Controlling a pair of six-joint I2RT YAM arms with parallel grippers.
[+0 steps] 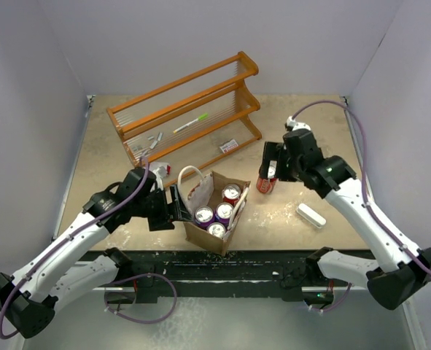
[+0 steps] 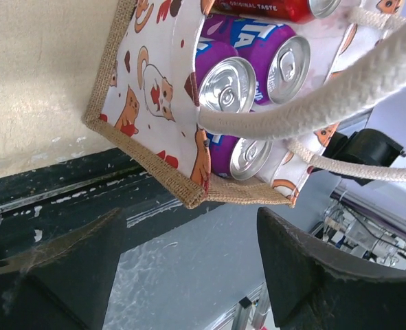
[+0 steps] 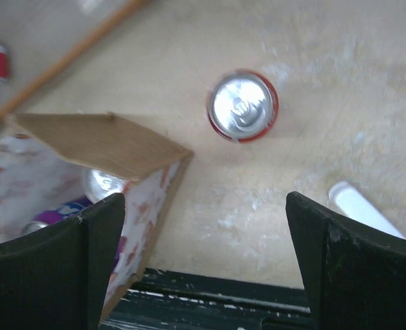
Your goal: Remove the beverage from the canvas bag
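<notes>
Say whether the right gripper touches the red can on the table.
Apart. Right wrist view: the red can stands well clear of the open right gripper.

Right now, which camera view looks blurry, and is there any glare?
Right wrist view: soft all over, and the red can has a smeared rim. Left wrist view: crisp, with bright glints on the lids of the purple cans. Top external view: evenly lit and sharp, the canvas bag clear, no harsh glare.

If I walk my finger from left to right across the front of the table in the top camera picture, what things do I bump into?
The left arm's fingers → the canvas bag full of cans → a red can standing on the table → a small white block.
</notes>
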